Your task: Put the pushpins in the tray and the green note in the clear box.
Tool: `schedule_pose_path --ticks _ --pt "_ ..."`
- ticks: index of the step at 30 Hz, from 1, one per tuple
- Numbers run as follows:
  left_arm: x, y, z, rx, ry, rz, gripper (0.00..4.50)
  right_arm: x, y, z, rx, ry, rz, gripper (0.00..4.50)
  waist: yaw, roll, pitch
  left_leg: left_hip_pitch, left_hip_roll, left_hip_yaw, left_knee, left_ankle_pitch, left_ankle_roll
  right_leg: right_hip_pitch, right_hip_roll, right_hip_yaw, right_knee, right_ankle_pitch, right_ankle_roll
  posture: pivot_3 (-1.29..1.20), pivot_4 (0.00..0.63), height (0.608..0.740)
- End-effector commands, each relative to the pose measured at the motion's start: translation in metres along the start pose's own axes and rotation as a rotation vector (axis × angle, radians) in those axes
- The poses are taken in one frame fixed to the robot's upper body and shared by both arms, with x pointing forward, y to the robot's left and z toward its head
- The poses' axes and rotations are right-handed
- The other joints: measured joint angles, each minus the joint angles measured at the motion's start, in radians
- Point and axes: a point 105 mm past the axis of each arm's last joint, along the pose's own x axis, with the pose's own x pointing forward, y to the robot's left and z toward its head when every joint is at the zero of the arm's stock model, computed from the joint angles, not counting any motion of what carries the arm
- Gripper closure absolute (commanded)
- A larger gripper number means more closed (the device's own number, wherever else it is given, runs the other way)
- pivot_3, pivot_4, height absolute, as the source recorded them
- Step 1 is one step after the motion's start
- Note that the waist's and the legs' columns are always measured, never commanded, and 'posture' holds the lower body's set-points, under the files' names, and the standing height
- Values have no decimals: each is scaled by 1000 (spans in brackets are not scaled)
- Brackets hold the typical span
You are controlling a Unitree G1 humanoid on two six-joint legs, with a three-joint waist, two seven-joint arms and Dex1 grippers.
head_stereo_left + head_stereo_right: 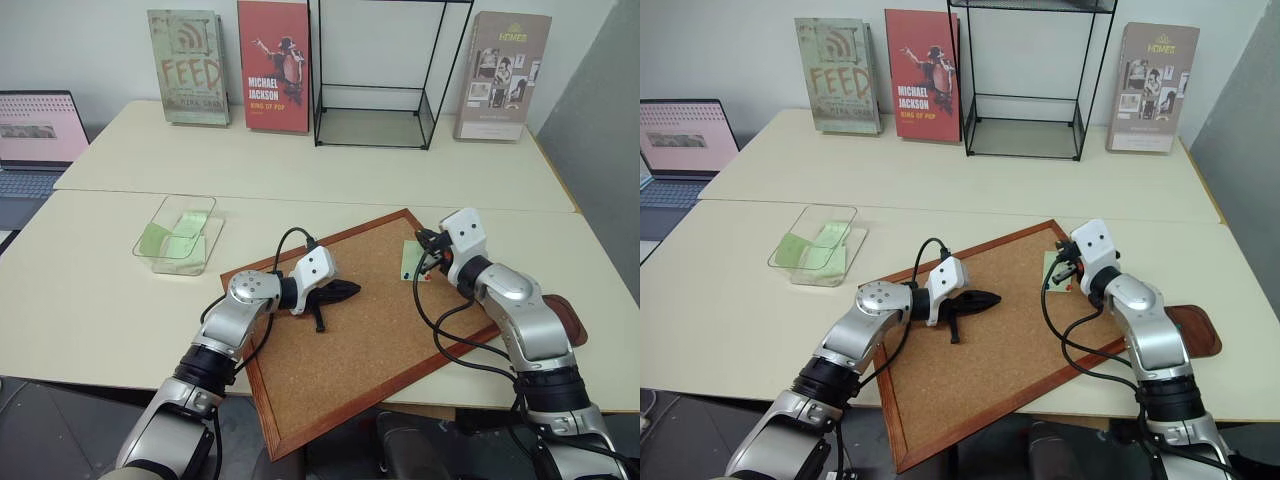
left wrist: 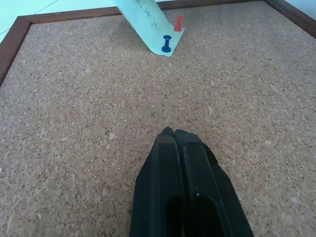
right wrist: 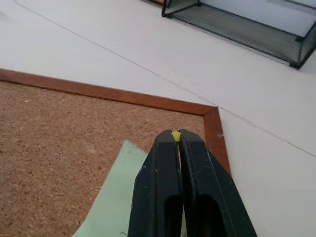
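Right now the green note (image 2: 148,19) lies near the far right corner of the corkboard (image 1: 370,340), a thin pale green paper slip with faint printed marks, one end lifted off the cork. Two pushpins stand at its lower edge, a blue pushpin (image 2: 166,44) and a red pushpin (image 2: 178,22), both tiny spool-shaped plastic heads. The right gripper (image 3: 176,136) hovers above that corner of the board, its two smooth black fingers pressed together on a yellow pushpin (image 3: 175,135), only a sliver of which peeks out at the tips. The left gripper (image 2: 174,132) is closed with nothing between its fingers, held low over the middle of the board, pointing toward the note.

The board itself is a speckled, grainy cork sheet in a reddish wooden frame, set at an angle on the pale table (image 1: 100,290). The tray (image 1: 1200,335), a dark reddish-brown dish with rounded corners, sits just off the board's right side, mostly behind the right arm. The clear box (image 1: 180,235) stands well apart on the left, a shallow transparent plastic container with rounded corners and a flared rim, with green slips (image 1: 175,240) already lying inside. At the back stand three books and a black wire-frame case (image 1: 385,75).
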Motion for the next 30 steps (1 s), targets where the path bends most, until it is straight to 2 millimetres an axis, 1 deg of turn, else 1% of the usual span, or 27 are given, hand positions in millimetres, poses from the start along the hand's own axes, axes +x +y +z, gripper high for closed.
schedule_pose_path --ticks 1,5,9,12,14,15,21,23,30 --pt "1 -9 -11 -11 45 -30 4500 -23 -18 19 -36 -45 -68 4454 -1 0 0 0 0 0 0 0 0 0 0 0 0 0 0 0 150 740" --pt "1 -11 -12 -14 45 -32 4500 -55 -35 13 -70 8 -137 4454 3 1 -1 0 0 0 -1 0 0 0 0 -1 0 0 -1 0 150 740" --pt "1 -13 -12 -15 43 -34 4500 -85 -51 -2 -134 109 -196 4454 2 2 -1 0 -1 0 -1 0 0 0 0 0 -1 -1 0 0 150 740" --pt "1 -14 -12 -16 43 -37 4500 -105 -60 -13 -190 205 -221 4454 -1 3 -2 0 0 0 0 0 0 0 0 0 -1 -1 0 0 150 740" --pt "1 -16 -12 -17 42 -40 4500 -116 -63 -19 -215 263 -220 4454 1 6 -3 1 0 0 0 0 0 0 0 1 -1 -1 -1 0 150 740" --pt "1 -17 -13 -18 42 -42 4500 -122 -64 -24 -229 300 -218 4454 1 5 -3 2 -1 0 0 0 0 1 -1 1 -1 -1 -1 0 150 740" --pt "2 -21 -13 -21 42 -50 4500 -148 -77 -45 -265 447 -256 4454 0 5 -3 2 -1 1 0 0 0 2 0 1 -2 -1 -2 0 150 740" --pt "2 -22 -13 -21 40 -52 4500 -157 -80 -51 -262 483 -267 4454 1 6 -4 2 -1 1 0 0 0 2 0 1 -2 -4 -5 0 150 740" --pt "3 -26 -11 -15 35 -61 4500 -171 -81 -63 -251 549 -270 4454 2 5 -3 2 -1 1 0 0 0 2 -1 1 -3 -4 -6 0 150 740"
